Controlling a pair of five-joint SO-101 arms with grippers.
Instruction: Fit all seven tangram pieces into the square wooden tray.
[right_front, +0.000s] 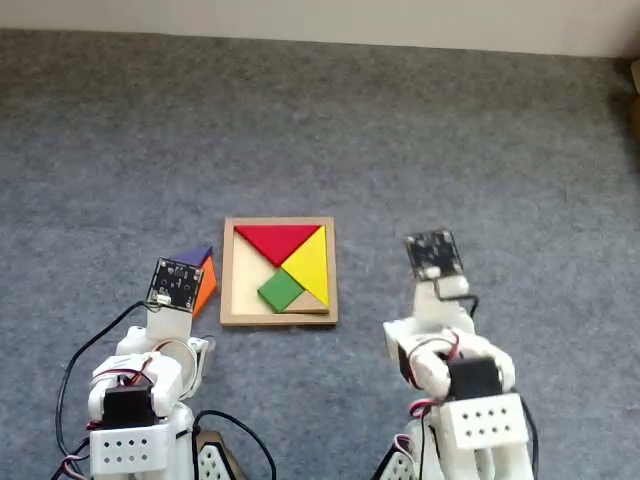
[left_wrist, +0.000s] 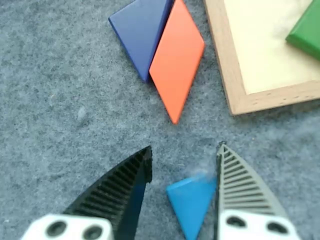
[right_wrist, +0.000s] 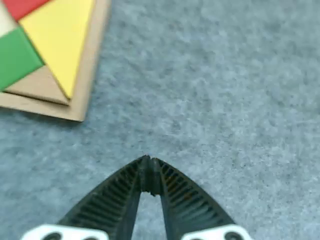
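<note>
The square wooden tray (right_front: 280, 320) holds a red triangle (right_front: 273, 240), a yellow triangle (right_front: 309, 264), a green square (right_front: 280, 290) and a tan triangle (right_front: 312, 301). Left of the tray lie a dark blue triangle (left_wrist: 140, 30) and an orange parallelogram (left_wrist: 176, 65), side by side on the carpet. My left gripper (left_wrist: 184, 150) is open just short of them, with a small light blue triangle (left_wrist: 192, 202) lying on the carpet between its fingers, close to one of them. My right gripper (right_wrist: 146, 160) is shut and empty, right of the tray (right_wrist: 92, 65).
Grey carpet (right_front: 450, 130) covers the whole work surface. Part of the left half of the tray floor (left_wrist: 260, 45) is bare wood. Both arm bases stand at the near edge.
</note>
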